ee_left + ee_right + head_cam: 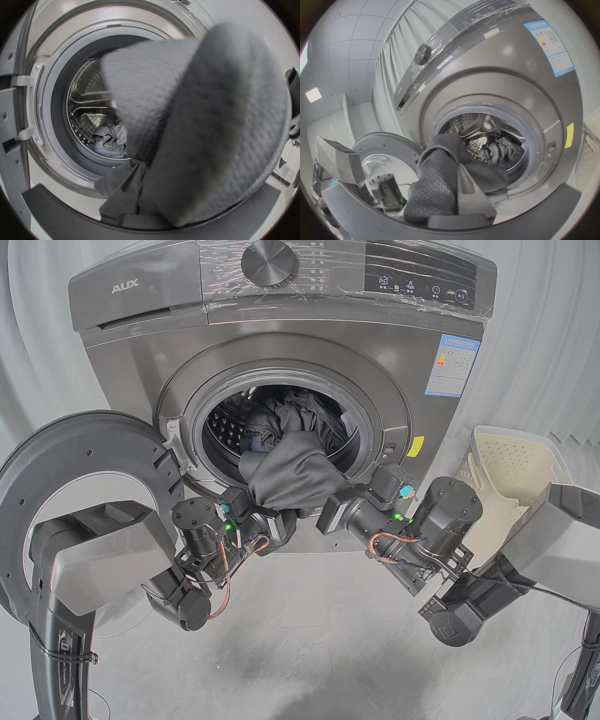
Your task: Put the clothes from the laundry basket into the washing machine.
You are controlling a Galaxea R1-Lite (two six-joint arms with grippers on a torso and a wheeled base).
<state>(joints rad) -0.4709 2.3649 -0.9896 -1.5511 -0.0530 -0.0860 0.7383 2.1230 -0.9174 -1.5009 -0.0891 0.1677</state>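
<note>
A dark grey garment (294, 474) hangs out over the lower rim of the washing machine's (312, 346) open drum mouth. My left gripper (280, 516) is under its left lower edge and my right gripper (329, 502) under its right lower edge, each shut on the cloth. In the left wrist view the garment (200, 125) drapes over my left gripper (147, 203). In the right wrist view the garment (437, 181) wraps my right gripper (453, 197), with one finger (472, 193) bare. More dark clothes (294, 412) lie inside the drum. The cream laundry basket (519, 465) stands at the right.
The round machine door (81, 446) is swung wide open to the left, close behind my left arm. Grey floor (300, 627) lies in front of the machine. Pale curtains (550, 334) hang behind.
</note>
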